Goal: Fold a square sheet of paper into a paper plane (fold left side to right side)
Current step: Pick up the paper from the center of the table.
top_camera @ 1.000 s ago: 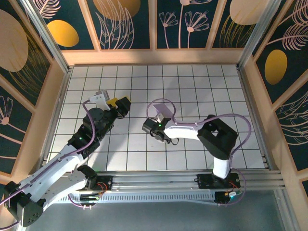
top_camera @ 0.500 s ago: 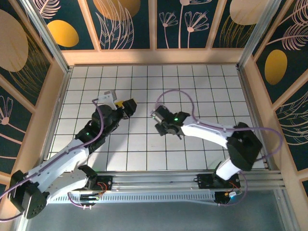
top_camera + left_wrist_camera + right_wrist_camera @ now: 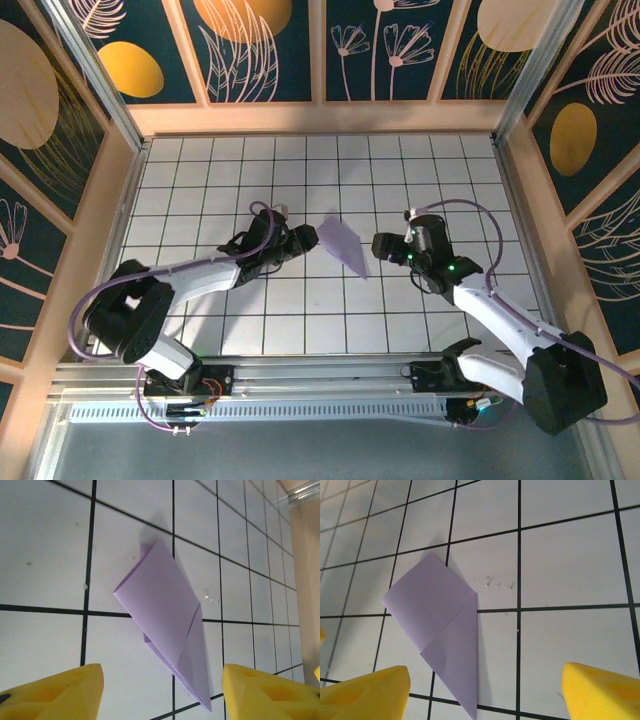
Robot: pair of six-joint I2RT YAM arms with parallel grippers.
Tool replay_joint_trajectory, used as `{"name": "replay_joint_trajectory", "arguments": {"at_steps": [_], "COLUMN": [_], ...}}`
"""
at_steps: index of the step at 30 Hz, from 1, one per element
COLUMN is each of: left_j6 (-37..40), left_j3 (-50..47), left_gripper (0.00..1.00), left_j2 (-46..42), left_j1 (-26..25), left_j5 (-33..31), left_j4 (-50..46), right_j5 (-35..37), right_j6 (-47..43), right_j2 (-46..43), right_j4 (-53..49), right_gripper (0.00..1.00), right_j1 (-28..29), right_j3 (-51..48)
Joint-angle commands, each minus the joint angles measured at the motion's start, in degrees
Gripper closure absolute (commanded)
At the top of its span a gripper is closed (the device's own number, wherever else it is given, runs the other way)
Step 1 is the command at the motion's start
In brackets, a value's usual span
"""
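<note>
While both arms reach in over the table (image 3: 200,170), we find the paper (image 3: 343,245) lying on the white grid near its middle, between the two claws. We see it folded into a slim lavender wedge, with its broad end toward the far side and its sharp tip toward the near right. The left gripper (image 3: 305,240) sits just beside the paper's left edge, and the right gripper (image 3: 383,245) stands near the right edge, a little apart from it. From the left wrist we look down on the paper (image 3: 167,630) with one flap edge running slantwise across it. The yellow fingers (image 3: 55,690) are spread wide on either side of the tip and clamp nothing. From the right wrist the paper (image 3: 440,630) shows the same slanted seam, and its point runs down toward the gap between the fingers (image 3: 600,690), which also stand well apart and hold nothing. Neither claw touches the table.
</note>
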Motion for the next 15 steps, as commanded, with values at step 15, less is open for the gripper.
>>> {"name": "replay_joint_trajectory", "arguments": {"at_steps": [15], "left_j6": [-7.31], "left_j3": [10.07], "left_gripper": [0.38], "left_j2": [18.74], "left_j1": [-0.28], "left_j5": [7.75], "left_j4": [5.48], "right_j5": [-9.56], "right_j6": [2.7], "right_j2": [-3.51], "right_j4": [5.21], "right_gripper": [0.21], "right_j1": [-7.18], "right_j3": [-3.04]}}
